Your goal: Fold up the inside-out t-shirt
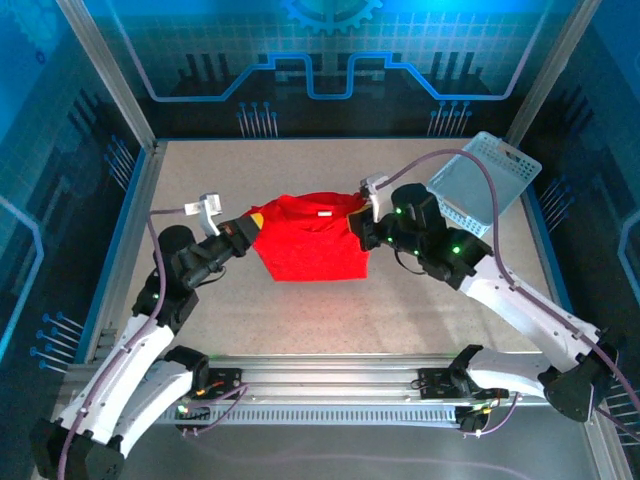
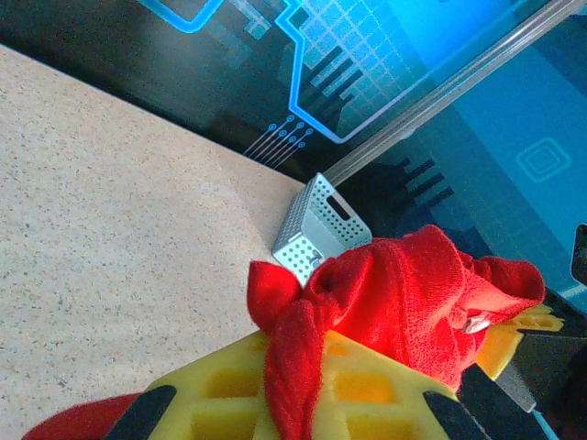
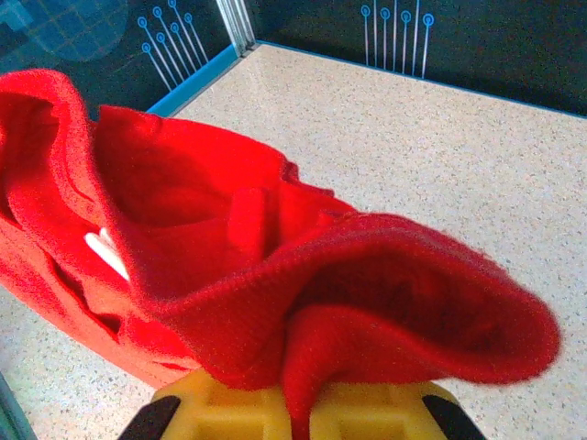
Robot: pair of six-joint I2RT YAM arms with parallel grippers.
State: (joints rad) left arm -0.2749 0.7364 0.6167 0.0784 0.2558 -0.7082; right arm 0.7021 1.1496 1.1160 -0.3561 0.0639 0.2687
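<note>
While left claw (image 1: 253, 220) and right claw (image 1: 364, 228) each pinch an upper corner of the red t-shirt (image 1: 312, 245) | it hangs stretched between them over the middle of the bench (image 1: 300, 330) (white tag (image 1: 322, 213) showing) | progress: early, no fold made yet | left: lay flat, fold up

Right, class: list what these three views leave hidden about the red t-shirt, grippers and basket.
- Top view: fingertips of the left gripper and right gripper, buried in t-shirt cloth.
- Left wrist view: part of the basket, behind bunched cloth.
- Right wrist view: white label, half under a fold, print unreadable.
</note>
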